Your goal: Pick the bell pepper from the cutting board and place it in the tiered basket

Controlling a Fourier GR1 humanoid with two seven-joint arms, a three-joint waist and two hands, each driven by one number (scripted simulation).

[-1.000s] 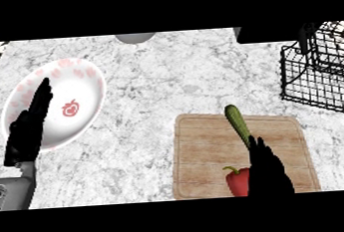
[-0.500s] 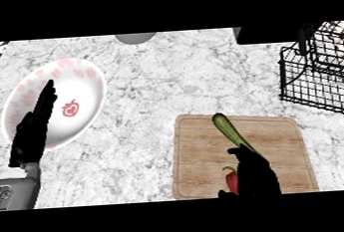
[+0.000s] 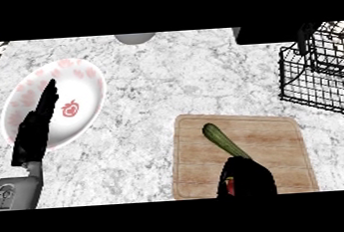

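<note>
A wooden cutting board point(image 3: 280, 141) lies at the lower right of the counter. On it my right hand point(image 3: 246, 177) is curled over the red bell pepper point(image 3: 232, 186), of which only a thin red sliver shows at the hand's left edge. A green cucumber point(image 3: 224, 140) lies slantwise on the board, its lower end touching the hand. The black wire tiered basket point(image 3: 321, 74) stands at the right edge, apart from the board. My left hand point(image 3: 37, 127) rests open at the left, fingers pointing up over the plate.
A white plate with pink marks and a red emblem point(image 3: 74, 94) sits at the left. A grey round object point(image 3: 134, 38) is at the top edge, and a dark block point(image 3: 269, 33) at the top right beside the basket.
My right hand has slid toward the board's near edge and closed over the pepper, hiding most of it. The cucumber shifted slightly left. The left hand stayed where it was.
</note>
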